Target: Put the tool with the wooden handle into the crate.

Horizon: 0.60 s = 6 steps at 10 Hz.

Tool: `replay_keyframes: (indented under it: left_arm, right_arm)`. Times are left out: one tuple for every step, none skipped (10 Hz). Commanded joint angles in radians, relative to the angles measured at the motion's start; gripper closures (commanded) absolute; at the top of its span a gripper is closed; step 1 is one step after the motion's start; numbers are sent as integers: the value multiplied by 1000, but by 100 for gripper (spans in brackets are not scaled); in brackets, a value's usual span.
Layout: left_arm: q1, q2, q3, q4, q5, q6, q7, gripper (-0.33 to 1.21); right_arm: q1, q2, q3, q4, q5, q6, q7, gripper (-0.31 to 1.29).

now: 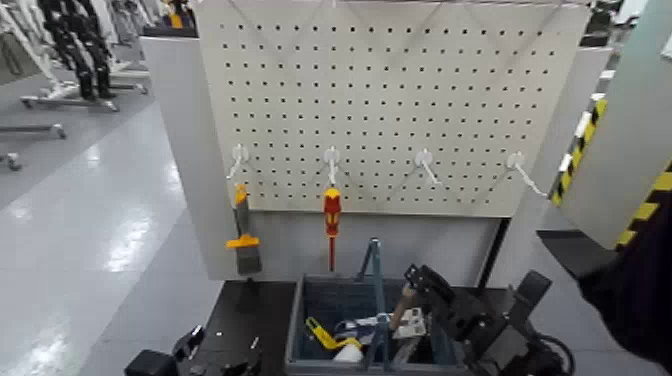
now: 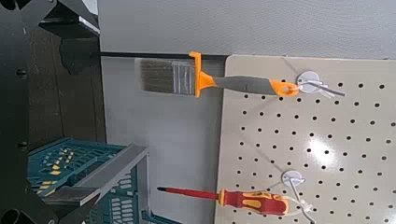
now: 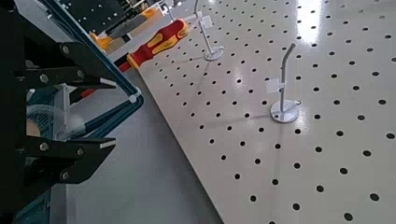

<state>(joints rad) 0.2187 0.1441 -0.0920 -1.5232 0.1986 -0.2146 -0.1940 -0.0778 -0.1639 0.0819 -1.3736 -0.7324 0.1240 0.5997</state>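
The tool with the wooden handle [image 1: 402,306] stands tilted inside the crate [image 1: 298,332]; only its pale handle shows, and its blade is hidden below. My right gripper [image 1: 416,283] hovers over the crate's right half, just above the handle's top end. In the right wrist view its fingers [image 3: 67,75] stand apart, so it is open, with the crate's handle beyond them. The left gripper [image 1: 188,350] rests low at the table's near left, away from the crate.
A pegboard [image 1: 400,90] rises behind the crate. A brush with an orange handle [image 1: 243,235] and a red-and-yellow screwdriver [image 1: 331,220] hang from its hooks. The crate's tall centre handle [image 1: 375,268] stands left of my right gripper. Yellow and white items [image 1: 322,336] lie inside.
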Motion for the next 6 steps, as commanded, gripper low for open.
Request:
replay_keyframes:
  left_arm:
    - [1,0,0,0,2,0,-1,11]
    - [1,0,0,0,2,0,-1,11]
    - [1,0,0,0,2,0,-1,11]
    - [1,2,0,0,2,0,-1,11]
    - [1,2,0,0,2,1,-1,11]
    - [1,2,0,0,2,1,-1,11]
  right_arm:
    - [23,6,-45,-54,48,0,-37,12]
    - [33,9,-54,-79,71,-3,-60,11]
    - [43,12,-60,-101,97,-4,-77,11]
    - [52,14,-62,-117,116,-17,-90,11]
    - [64,18,-71,-142,140,-21,-109,11]
    - [87,23,-82,-180,189,-40,-138,11]
